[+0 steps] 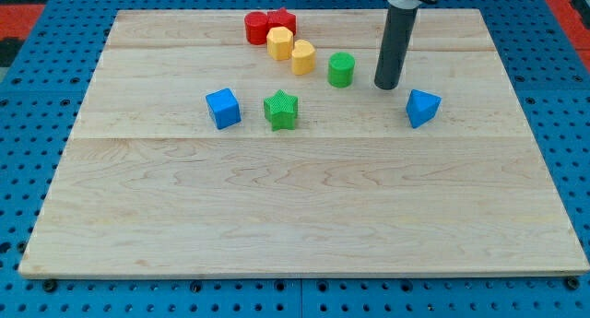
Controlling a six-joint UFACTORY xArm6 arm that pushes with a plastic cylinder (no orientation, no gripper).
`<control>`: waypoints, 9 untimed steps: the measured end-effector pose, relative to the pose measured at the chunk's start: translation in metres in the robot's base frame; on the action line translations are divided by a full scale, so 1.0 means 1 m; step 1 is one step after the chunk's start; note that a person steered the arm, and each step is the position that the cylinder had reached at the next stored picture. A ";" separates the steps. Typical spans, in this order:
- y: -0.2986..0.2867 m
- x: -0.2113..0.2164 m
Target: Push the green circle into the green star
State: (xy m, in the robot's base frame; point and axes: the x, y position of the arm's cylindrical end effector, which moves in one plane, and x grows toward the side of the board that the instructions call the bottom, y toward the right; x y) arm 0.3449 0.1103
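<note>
My tip (386, 84) stood just right of the green circle (341, 69) on the counter (277, 217), the green star (280, 110) lower left. No fingers showed. A straight leftward shove risked striking the yellow blocks (291, 50) instead.

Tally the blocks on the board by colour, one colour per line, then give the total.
Red: 2, the red circle and the red block beside it.
Yellow: 2, the upper yellow block and the lower yellow block.
Green: 2, the green circle and the green star.
Blue: 2, the blue cube and the blue block.
Total: 8
</note>
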 end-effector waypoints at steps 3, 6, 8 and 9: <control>-0.031 -0.037; -0.052 -0.031; -0.068 -0.030; -0.081 -0.038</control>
State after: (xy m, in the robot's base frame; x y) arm 0.3069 0.0294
